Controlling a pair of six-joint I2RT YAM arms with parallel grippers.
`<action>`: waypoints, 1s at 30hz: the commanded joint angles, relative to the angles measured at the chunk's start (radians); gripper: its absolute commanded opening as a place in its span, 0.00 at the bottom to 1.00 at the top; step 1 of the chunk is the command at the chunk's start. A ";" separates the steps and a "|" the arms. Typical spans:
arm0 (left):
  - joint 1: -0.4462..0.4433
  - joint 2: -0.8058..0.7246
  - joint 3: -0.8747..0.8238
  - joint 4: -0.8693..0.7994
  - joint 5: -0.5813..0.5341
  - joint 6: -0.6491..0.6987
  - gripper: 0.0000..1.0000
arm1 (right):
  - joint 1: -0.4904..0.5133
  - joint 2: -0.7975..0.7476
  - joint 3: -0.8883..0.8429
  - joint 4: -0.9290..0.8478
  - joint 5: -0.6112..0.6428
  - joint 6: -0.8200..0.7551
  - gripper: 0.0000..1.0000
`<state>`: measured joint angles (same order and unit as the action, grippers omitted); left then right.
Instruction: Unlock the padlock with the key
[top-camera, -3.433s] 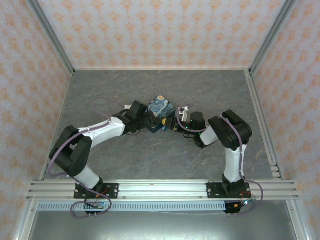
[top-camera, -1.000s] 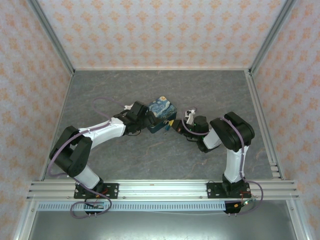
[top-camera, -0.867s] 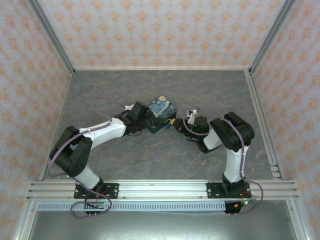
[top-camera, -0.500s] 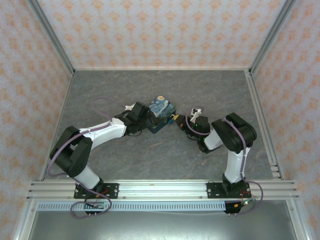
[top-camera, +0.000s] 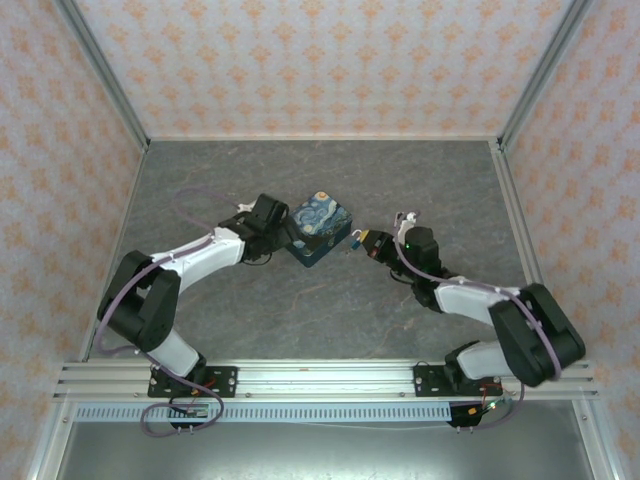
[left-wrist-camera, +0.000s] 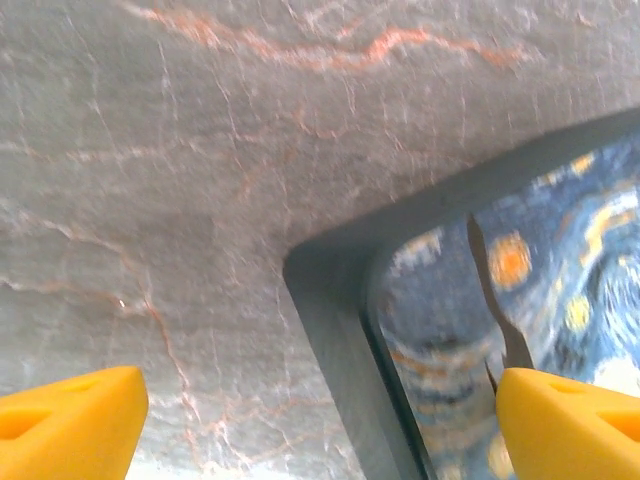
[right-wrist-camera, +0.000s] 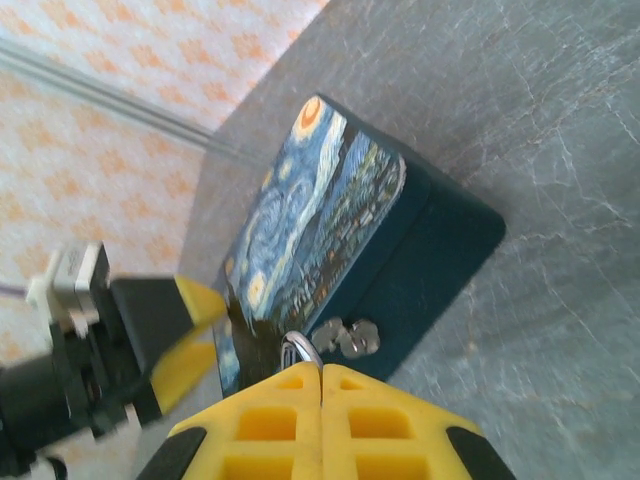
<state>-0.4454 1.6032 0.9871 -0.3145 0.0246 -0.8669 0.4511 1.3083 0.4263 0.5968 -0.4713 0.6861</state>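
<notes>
Left end effector (left-wrist-camera: 320, 425): wide open, empty, over corner of starry-night box (right-wrist-camera: 320, 210).
Right end effector (right-wrist-camera: 320, 378): clamped shut; box's clasp (right-wrist-camera: 348, 338) dead ahead, nearer arm.

A matt grey stone-look table (top-camera: 330, 180) with faint orange veins carried a box (right-wrist-camera: 330, 200) whose printed lid looked smooth and faintly glossy above matt dark sides, with a shiny metal clasp (right-wrist-camera: 350, 338) near smooth yellow plastic fingers (right-wrist-camera: 395, 398).

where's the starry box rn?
Top view: the starry box sits centre of the table, between the arms. Open left fingers straddle its left corner; shut right fingers sit just off its right side.
</notes>
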 joint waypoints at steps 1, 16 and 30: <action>0.030 0.050 0.051 -0.078 -0.014 0.064 0.90 | 0.008 -0.112 0.064 -0.391 -0.052 -0.137 0.00; 0.036 -0.175 -0.025 -0.041 -0.011 0.054 0.91 | 0.024 -0.170 0.127 -0.949 -0.085 -0.263 0.00; 0.035 -0.345 -0.089 -0.119 -0.018 0.068 0.92 | 0.024 0.080 0.204 -0.764 -0.050 -0.271 0.24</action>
<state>-0.4141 1.2980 0.9096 -0.3904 0.0277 -0.8062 0.4709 1.4033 0.5812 -0.1898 -0.5823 0.4385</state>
